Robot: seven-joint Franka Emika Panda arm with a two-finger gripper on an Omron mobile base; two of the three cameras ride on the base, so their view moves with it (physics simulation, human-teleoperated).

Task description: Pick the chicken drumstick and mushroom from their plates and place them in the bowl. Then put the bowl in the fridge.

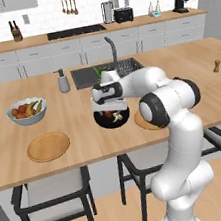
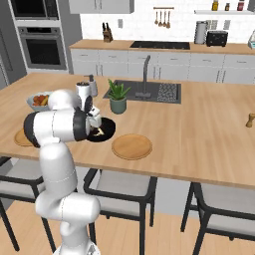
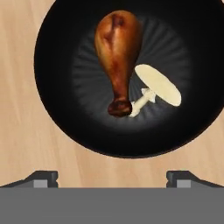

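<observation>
Fingertips [image 3: 43,178] of the gripper [image 3: 112,179] are spread wide apart with nothing between them, and the hand is held just above the black bowl [image 3: 57,109], which is set on the wooden island counter [image 1: 75,133]. Inside the bowl the chicken drumstick [image 3: 118,57] is laid beside the mushroom [image 3: 157,85], the mushroom's stem touching the drumstick's narrow end. One bare wooden plate [image 1: 48,146] is seen to the bowl's left near the counter's front edge, another plate [image 2: 132,146] to its right, and a bowl of fruit [image 1: 27,111] farther left.
</observation>
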